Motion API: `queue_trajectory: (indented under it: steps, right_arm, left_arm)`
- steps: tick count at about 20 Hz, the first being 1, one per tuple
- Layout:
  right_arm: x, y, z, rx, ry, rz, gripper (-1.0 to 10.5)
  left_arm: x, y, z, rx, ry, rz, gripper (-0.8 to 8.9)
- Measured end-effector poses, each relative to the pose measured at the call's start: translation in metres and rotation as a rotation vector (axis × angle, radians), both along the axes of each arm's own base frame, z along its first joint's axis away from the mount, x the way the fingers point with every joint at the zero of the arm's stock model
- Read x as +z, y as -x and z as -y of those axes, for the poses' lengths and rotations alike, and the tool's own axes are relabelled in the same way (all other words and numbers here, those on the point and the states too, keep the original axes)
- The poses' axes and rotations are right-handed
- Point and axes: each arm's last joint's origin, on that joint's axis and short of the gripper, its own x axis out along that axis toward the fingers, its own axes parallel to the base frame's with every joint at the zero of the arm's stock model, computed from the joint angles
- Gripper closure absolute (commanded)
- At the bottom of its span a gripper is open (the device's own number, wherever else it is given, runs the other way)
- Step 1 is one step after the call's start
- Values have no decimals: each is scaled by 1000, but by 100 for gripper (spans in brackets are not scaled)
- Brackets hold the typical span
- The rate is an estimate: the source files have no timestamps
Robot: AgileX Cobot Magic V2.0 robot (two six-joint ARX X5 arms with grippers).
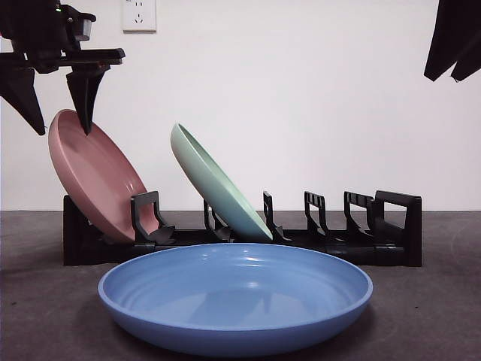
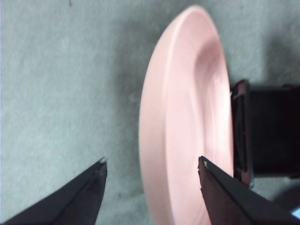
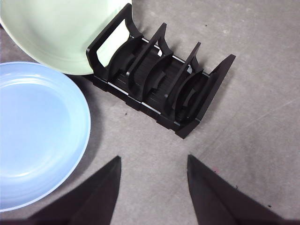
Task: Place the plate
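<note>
A pink plate (image 1: 94,180) leans in the end slot of the black rack (image 1: 391,226), at the left in the front view. My left gripper (image 1: 62,124) is open just above it, one jaw on each side of the plate's top rim (image 2: 187,117) and closing on it. A pale green plate (image 1: 214,184) leans in a slot further along. On the table in front of the rack, a blue plate (image 1: 237,297) lies flat. My right gripper (image 3: 153,159) is open and holds nothing, high over the table near the rack's (image 3: 159,79) free end.
Several slots of the rack beyond the green plate (image 3: 56,33) hold nothing. The blue plate (image 3: 37,136) lies close against the rack's front. A white wall with a socket (image 1: 139,15) stands behind. The right gripper (image 1: 443,75) shows as a dark tip at the top right.
</note>
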Motion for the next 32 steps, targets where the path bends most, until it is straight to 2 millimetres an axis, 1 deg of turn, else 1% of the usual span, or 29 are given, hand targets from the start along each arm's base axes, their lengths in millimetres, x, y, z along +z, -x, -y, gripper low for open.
queue_trajectory:
  steps: [3, 8, 15, 18, 20, 24, 27, 32]
  right_arm:
    - [0, 0, 0, 0, 0, 0, 727]
    - [0, 0, 0, 0, 0, 0, 727]
    - [0, 0, 0, 0, 0, 0, 727]
    - [-1, 1, 0, 0, 5, -8, 727]
    - [-1, 1, 0, 0, 5, -9, 727]
    - [-1, 1, 0, 0, 5, -9, 727]
    - [-1, 1, 0, 0, 5, -9, 727]
    - [-1, 1, 0, 1, 5, -10, 727]
  left_arm:
    - [5, -2, 0, 0, 7, 29, 639]
    - [6, -2, 1, 1, 7, 35, 798]
    - [6, -2, -1, 18, -19, 39, 797]
    - [11, 3, -3, 36, -59, 46, 797]
    - [18, 6, -4, 46, -98, 50, 797]
    - [41, 13, -8, 66, -160, 66, 797]
    - [54, 18, -10, 77, -196, 64, 797]
    - [64, 25, -14, 91, -239, 79, 798]
